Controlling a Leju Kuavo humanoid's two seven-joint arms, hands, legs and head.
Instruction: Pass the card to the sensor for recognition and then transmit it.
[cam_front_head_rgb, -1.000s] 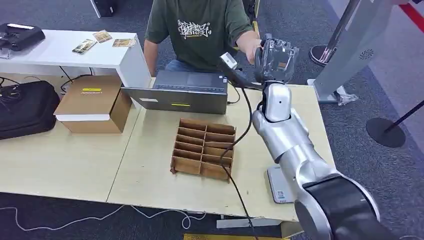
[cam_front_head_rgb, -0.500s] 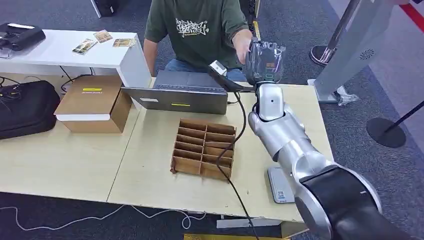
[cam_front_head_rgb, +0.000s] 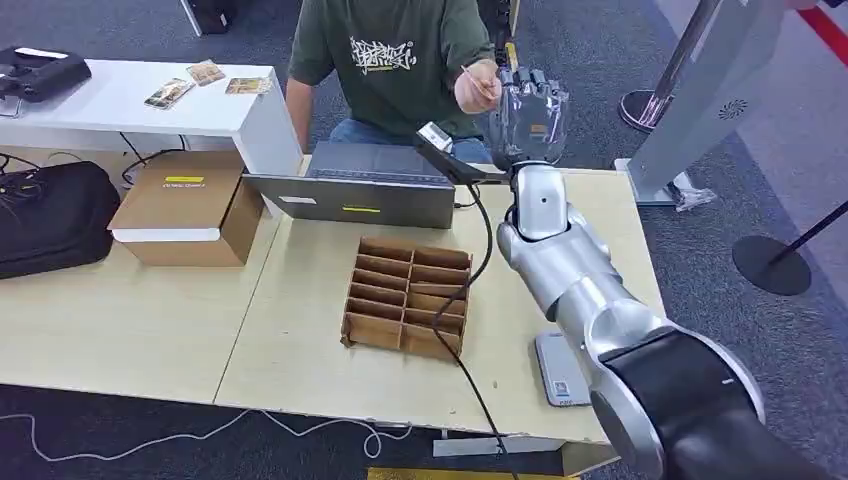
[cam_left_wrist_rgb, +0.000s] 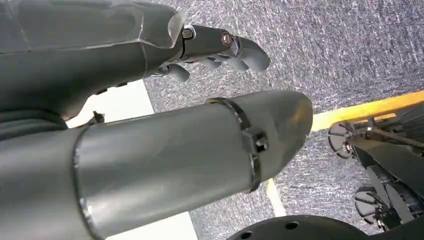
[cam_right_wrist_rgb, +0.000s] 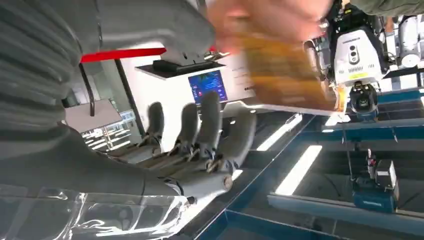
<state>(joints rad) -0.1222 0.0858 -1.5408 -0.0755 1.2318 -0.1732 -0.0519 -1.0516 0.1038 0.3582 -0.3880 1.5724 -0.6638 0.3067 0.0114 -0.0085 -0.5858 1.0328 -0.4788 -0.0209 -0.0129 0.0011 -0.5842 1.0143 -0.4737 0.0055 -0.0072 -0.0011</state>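
One right hand (cam_front_head_rgb: 528, 112) raised, fingers spread and empty, person's hand (cam_front_head_rgb: 476, 88) with card (cam_right_wrist_rgb: 285, 75) at its 10 o'clock, left hand (cam_left_wrist_rgb: 220, 47) curled, empty.

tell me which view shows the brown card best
The right wrist view: the brown card looms large, though blurred, in the person's hand above the right hand. In the head view it is a thin sliver. The left wrist view faces carpet.
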